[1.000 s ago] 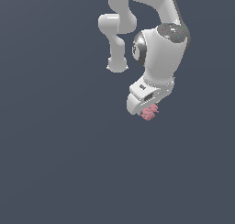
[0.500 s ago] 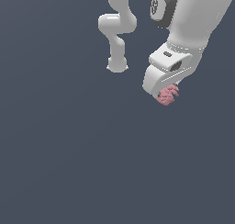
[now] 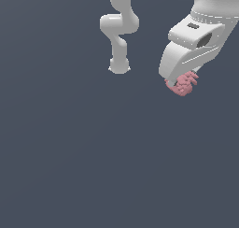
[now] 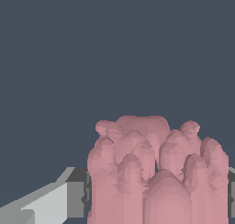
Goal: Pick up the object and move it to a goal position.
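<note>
The object (image 3: 184, 83) is a small pink knobbly lump, held high above the grey floor at the exterior view's upper right. My white gripper (image 3: 179, 84) is shut on it, and the large white hand hides most of the fingers there. In the wrist view the object (image 4: 156, 172) fills the foreground as a cluster of rounded pink bumps. One grey-padded finger (image 4: 75, 198) presses against its side, and the other finger barely shows at the frame's edge.
The arm's white base and lower links (image 3: 119, 33) stand at the back, in the upper middle of the exterior view. A plain dark grey floor (image 3: 93, 166) spreads beneath everything.
The gripper has carried the object toward the exterior view's right and closer to the camera, so the hand looks much larger now. The grip on the lump is unchanged.
</note>
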Action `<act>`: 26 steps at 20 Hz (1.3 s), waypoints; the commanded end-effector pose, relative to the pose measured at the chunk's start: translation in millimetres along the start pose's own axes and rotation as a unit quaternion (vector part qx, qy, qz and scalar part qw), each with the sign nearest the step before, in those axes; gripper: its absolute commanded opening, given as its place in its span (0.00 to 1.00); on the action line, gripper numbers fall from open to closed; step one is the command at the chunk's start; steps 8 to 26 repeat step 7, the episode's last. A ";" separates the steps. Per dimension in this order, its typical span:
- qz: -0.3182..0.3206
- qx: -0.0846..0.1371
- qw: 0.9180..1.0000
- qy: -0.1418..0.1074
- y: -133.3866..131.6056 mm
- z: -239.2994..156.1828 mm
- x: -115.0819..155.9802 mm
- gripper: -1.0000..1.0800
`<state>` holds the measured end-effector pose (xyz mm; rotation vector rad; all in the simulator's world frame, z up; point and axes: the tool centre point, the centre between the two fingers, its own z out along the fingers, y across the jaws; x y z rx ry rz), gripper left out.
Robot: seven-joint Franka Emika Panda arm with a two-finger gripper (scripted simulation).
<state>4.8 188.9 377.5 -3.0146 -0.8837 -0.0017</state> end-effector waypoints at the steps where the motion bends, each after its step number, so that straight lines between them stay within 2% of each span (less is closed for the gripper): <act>1: 0.000 0.000 1.000 0.000 -2.0 -7.3 2.3 0.00; 26: 0.000 0.000 1.000 0.000 -3.6 -13.4 4.5 0.00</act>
